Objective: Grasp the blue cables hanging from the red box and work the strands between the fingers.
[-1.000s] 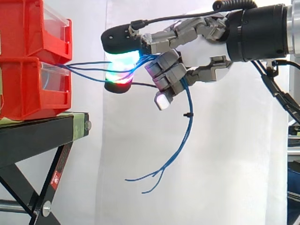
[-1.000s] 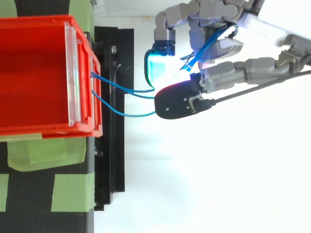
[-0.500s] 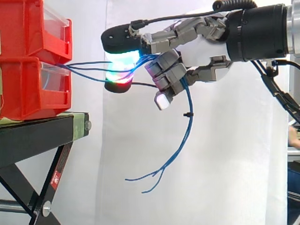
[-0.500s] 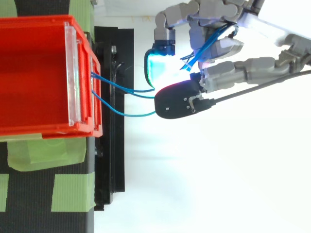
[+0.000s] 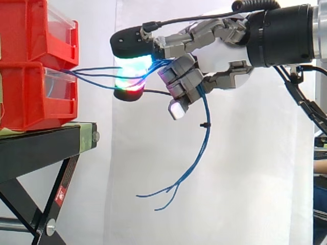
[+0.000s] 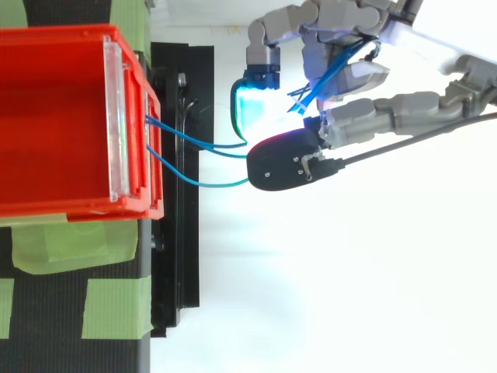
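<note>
Thin blue cables run out of the front of the lower red box and stretch rightward into my hand. The fingers are curled round the strands, with a glowing pad pressing them from the box side. Past the hand the cables' loose ends droop in a long curve and fan out low down. From above, the cables leave the red box as three strands and pass between the fingers of the hand.
A second red bin is stacked on the lower one. Both rest on a black stand with slanted legs and green tape patches. A white curtain hangs behind.
</note>
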Controlling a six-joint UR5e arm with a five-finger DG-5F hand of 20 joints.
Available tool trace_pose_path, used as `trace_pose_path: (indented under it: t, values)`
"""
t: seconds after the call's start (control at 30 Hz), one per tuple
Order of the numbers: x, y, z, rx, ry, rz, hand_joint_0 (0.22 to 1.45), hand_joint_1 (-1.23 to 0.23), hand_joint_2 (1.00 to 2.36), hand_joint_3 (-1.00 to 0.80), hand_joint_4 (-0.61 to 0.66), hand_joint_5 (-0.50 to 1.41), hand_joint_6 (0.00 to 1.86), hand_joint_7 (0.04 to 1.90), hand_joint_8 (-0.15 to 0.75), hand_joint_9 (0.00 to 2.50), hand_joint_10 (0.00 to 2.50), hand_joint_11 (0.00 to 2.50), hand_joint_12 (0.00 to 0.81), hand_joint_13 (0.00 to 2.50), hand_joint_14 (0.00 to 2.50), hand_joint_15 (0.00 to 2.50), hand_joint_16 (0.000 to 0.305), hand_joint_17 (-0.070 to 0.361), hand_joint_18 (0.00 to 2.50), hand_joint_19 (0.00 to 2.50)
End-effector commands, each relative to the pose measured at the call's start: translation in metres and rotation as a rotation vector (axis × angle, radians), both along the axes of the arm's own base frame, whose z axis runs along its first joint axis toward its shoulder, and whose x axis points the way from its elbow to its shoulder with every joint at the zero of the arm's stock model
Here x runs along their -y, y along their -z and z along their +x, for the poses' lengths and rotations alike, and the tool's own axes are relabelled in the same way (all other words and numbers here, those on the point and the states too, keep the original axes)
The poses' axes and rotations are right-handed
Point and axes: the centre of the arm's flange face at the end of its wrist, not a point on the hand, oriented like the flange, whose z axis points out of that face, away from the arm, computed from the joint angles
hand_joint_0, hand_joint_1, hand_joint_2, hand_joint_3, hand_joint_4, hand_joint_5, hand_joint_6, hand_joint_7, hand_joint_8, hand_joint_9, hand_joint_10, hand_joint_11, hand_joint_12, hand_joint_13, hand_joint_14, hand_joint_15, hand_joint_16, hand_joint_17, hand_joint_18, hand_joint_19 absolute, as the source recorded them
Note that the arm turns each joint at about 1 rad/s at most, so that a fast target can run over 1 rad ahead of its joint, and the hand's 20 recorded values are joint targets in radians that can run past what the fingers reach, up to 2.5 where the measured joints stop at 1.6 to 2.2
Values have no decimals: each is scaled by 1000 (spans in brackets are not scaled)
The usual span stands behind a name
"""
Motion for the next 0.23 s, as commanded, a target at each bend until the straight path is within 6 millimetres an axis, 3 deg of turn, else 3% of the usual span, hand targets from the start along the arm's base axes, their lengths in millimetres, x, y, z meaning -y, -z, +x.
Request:
trace_pose_path:
  t: [0.0,0.2]
  values:
    - [0,0,0,1,0,0,843,-745,1027,-213,59,461,546,1343,405,590,2500,2372,493,608,2500,1595,56,127,1104,878]
    - [0,0,0,1,0,0,843,-744,1027,-213,60,460,544,1351,406,590,2500,2370,492,608,2500,1592,56,127,1102,898]
